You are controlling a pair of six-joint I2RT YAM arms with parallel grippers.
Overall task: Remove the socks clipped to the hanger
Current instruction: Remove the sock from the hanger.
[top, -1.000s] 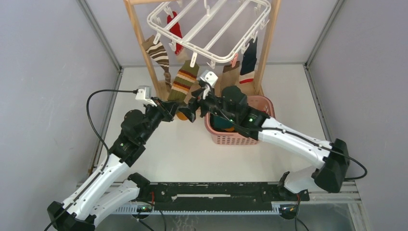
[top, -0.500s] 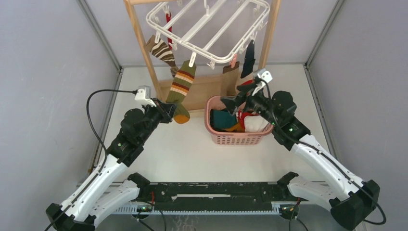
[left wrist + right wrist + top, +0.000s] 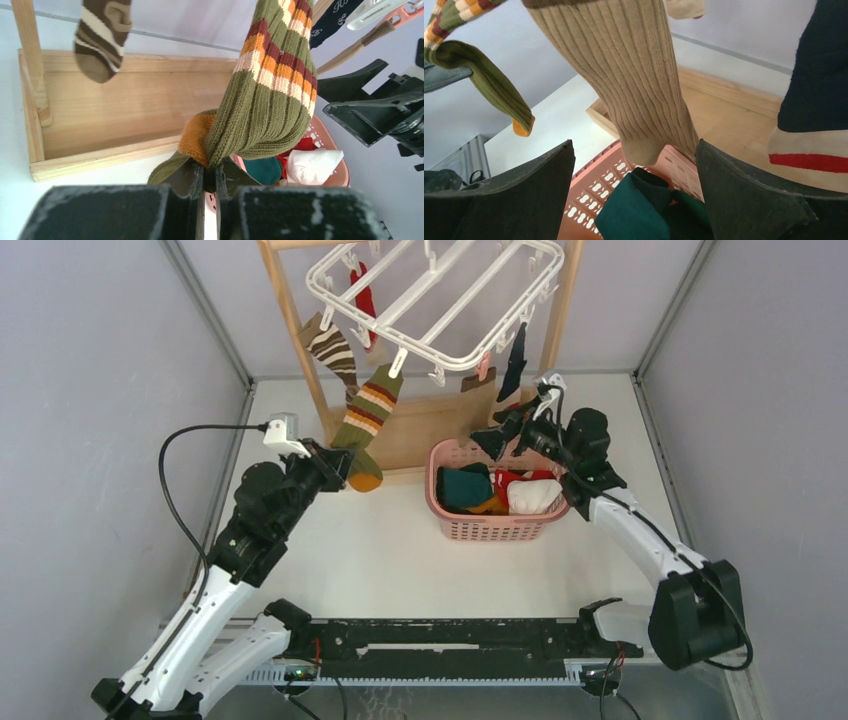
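Observation:
The white hanger (image 3: 430, 300) hangs at the back with socks clipped to its rim: a red one (image 3: 362, 298), a brown striped one (image 3: 330, 345), a green striped one (image 3: 368, 410), a tan one (image 3: 476, 382) and a navy one (image 3: 515, 358). My left gripper (image 3: 340, 468) is shut on the green striped sock (image 3: 270, 100) at its heel, and the sock stretches up to its clip. My right gripper (image 3: 634, 185) stands open above the back of the basket. The tan sock (image 3: 634, 85) hangs down between its fingers, untouched, with the navy sock (image 3: 819, 75) to its right.
A pink basket (image 3: 490, 528) holding teal, red and white socks sits on the table under the right gripper. The wooden stand (image 3: 290, 320) carries the hanger, and its flat base (image 3: 420, 435) lies behind the basket. Grey walls close in both sides.
The right arm swung from beside the green striped sock across the basket to over its back middle, in front of the tan sock. The left gripper drew the green sock slightly left.

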